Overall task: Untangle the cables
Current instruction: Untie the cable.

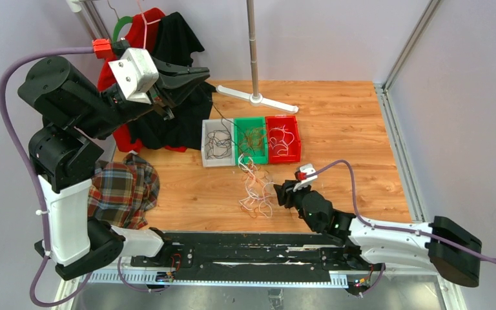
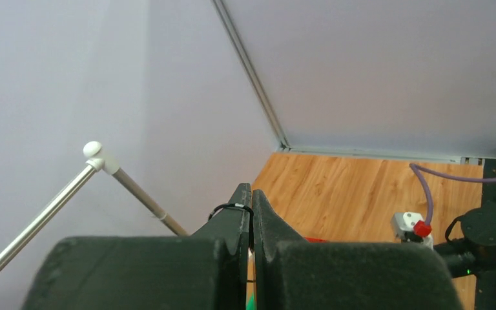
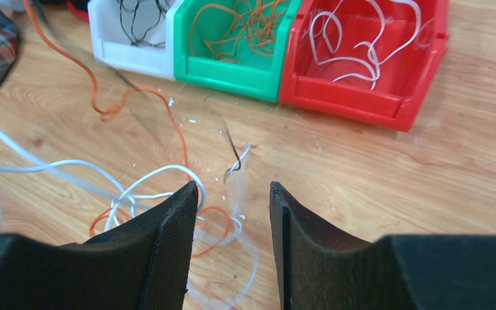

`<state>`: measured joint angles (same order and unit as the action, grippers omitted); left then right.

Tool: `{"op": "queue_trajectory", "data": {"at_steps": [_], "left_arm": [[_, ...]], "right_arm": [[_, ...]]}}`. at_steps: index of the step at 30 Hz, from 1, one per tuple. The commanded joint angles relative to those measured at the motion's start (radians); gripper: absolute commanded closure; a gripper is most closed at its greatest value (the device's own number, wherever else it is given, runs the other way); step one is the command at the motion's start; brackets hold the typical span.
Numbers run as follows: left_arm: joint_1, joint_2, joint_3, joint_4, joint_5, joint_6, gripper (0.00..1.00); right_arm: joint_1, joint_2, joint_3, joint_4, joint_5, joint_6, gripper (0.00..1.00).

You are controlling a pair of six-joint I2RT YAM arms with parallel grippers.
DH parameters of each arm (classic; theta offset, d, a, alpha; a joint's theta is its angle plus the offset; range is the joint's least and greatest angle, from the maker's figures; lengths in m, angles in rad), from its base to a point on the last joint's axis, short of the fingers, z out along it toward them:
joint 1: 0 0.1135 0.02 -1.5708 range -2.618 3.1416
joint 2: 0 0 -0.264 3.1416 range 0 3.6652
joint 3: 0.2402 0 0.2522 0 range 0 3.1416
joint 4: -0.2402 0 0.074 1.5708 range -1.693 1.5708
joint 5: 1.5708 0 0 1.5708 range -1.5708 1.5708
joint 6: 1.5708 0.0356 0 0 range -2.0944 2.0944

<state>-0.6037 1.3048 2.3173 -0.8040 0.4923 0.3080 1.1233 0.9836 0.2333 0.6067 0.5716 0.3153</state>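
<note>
Right wrist view showed my right gripper [image 3: 232, 194] part open and empty above the loose tangle of white and orange cables [image 3: 148, 187], at six o'clock of the green plastic bin [image 3: 232, 68]. My left gripper [image 2: 252, 197], shut, seemingly pinched a thin black cable [image 2: 227, 208] aloft. I judged pinning the tangle low would free it.

There are three plastic bins: one white bin [image 1: 217, 162], one green bin [image 1: 252, 160], one red bin [image 1: 285, 158]. Two robot arms, left arm [image 1: 64, 213] and right arm [image 1: 387, 236]. One plaid shirt [image 1: 123, 190], one metal stand [image 1: 256, 98]. The cables [image 1: 256, 194] are too tangled to count.
</note>
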Motion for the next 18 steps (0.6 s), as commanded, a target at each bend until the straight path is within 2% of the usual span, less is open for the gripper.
{"op": "queue_trajectory", "data": {"at_steps": [1,7,12,18], "left_arm": [[0.001,-0.022,-0.05,0.088,-0.012,-0.003,1.0],[0.001,-0.021,-0.086,0.089,0.104,-0.076,0.99],[0.001,-0.021,-0.084,0.088,0.142,-0.086,1.0],[0.001,-0.022,-0.083,0.088,0.145,-0.085,1.0]], "right_arm": [[0.023,-0.11,-0.007,-0.1,0.077,-0.012,0.55],[0.025,-0.143,0.15,-0.153,-0.002,-0.135,0.51],[0.065,-0.058,0.305,-0.109,-0.086,-0.207,0.43],[0.11,0.071,0.474,-0.004,-0.197,-0.232,0.4]]}}
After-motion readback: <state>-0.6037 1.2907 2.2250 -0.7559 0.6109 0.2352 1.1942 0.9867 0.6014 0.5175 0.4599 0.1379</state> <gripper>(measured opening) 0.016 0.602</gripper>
